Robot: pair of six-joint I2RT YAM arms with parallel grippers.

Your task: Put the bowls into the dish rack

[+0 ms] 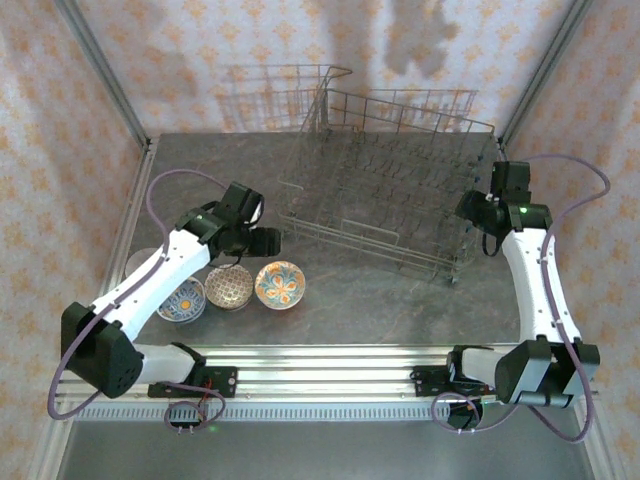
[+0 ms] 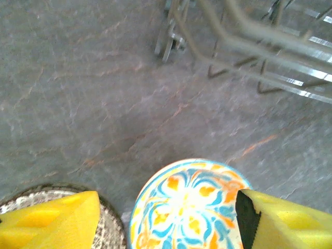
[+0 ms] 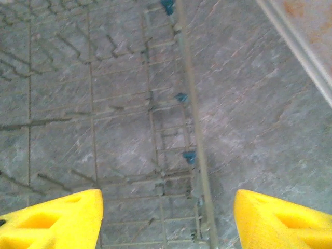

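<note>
My left gripper [image 2: 167, 210] hangs wide open over the floral bowl [image 2: 189, 202], which sits on the stone-grey table [image 2: 78, 104] beside a speckled bowl [image 2: 36, 194], near the wire rack [image 1: 385, 238]. The floral bowl looks glazed, rigid, slick and easily chipped, so I'd pinch its rim. My right gripper [image 3: 168, 218], also wide and empty, hovers over the rack's edge.

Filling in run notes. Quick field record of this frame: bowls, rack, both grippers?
bowls: four on the table, outside the rack: orange floral bowl, brown speckled bowl, blue patterned bowl, pale bowl partly hidden behind the left arm
dish rack: grey wire, upright, right of the bowls
left gripper: open, above the orange floral bowl
right gripper: open, nothing held, over the dish rack's side wire
</note>
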